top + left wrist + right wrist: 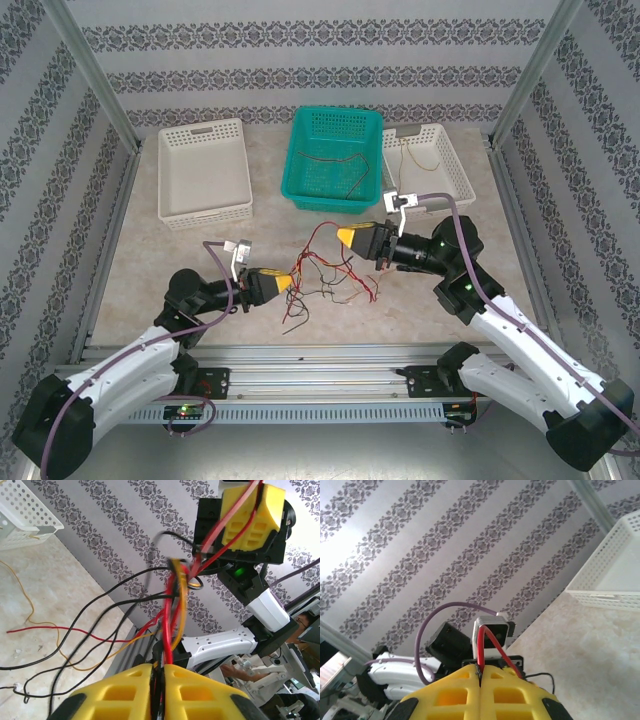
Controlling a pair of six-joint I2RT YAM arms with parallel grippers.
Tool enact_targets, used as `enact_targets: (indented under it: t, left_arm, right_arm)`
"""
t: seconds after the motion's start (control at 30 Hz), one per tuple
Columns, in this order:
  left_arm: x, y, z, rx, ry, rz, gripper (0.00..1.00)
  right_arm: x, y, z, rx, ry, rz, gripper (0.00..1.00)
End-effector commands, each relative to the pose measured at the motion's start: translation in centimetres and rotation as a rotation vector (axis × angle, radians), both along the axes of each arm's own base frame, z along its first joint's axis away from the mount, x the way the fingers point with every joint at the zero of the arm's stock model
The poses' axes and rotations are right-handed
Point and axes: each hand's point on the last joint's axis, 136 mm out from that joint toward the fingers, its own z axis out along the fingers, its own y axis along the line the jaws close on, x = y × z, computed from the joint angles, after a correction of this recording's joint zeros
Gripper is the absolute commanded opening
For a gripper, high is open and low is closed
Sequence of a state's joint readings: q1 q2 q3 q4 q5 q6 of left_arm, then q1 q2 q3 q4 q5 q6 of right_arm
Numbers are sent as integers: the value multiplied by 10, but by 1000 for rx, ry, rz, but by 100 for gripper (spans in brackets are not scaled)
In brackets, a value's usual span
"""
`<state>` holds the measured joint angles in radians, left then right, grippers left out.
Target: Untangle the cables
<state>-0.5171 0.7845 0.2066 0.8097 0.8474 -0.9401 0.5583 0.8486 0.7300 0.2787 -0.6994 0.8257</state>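
The table (150,270) carries three baskets along its far side, the teal basket (325,203) in the middle with a white basket (205,212) to its left and a second white basket (462,180) to its right. A few loose wires lie inside the teal basket, and a yellow one lies in the white basket on its right. Both arms reach in on the near side of the teal basket. The right gripper (343,236) sits just in front of it, fingers pressed together on a red strand (481,650) that loops up from between them. The left gripper (285,284) sits further toward the near edge and to the left of the basket, its fingers likewise pinched shut on red and tan wires (170,645). Between the two hangs the cables (325,270) tangle of red, black and yellow-tan, partly lifted, with loose ends trailing on the table. A bunch of crossed wires sits nearer the left gripper. The step in hand looks like a two-handed pull-apart. The next move likely calls for drawing the grippers apart gently, watching that the bunch loosens and does not cinch.
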Motion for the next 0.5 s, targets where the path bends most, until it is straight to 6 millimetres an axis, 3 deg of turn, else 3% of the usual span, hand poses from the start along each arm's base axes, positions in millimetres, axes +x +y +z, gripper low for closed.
enact_targets:
  t: [0.0, 0.1, 0.23, 0.47]
  left_arm:
    - [-6, 1, 2, 16, -33, -17, 0]
    - [-2, 4, -1, 56, -17, 22, 0]
    - [9, 18, 1, 126, 5, 150, 0]
    - [27, 53, 4, 367, 43, 372, 0]
  right_arm:
    - [20, -17, 8, 23, 5, -132, 0]
    - [42, -43, -6, 27, 65, -276, 0]
    - [69, -94, -41, 30, 191, -511, 0]
    - [81, -166, -81, 53, 323, -769, 0]
